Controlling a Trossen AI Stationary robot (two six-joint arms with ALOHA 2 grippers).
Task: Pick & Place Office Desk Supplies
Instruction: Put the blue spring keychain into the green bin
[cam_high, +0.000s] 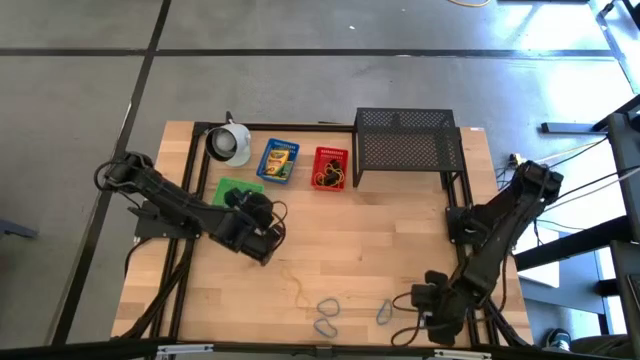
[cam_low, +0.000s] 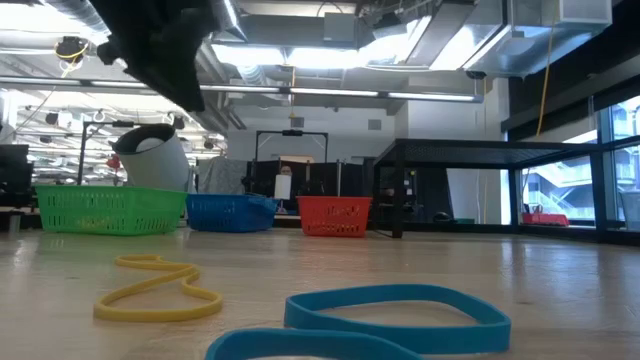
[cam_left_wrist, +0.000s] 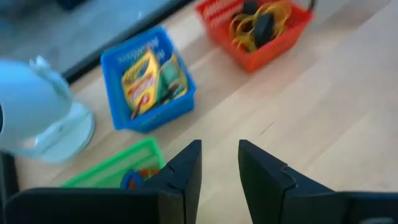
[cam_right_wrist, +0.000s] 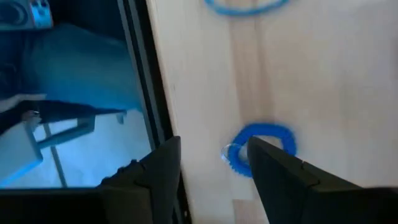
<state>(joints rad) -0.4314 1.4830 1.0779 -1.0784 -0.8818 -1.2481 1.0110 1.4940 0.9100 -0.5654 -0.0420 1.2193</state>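
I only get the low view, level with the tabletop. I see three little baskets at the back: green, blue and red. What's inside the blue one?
Observer: The blue basket holds crayon boxes.
Operator: And the red one?
Observer: The red basket holds yellow rubber bands and a dark clip.
Operator: I see one dark arm at the top. Is there another?
Observer: Yes. The right claw is at the table's near edge, open, with a small blue coiled key ring by its fingertips.
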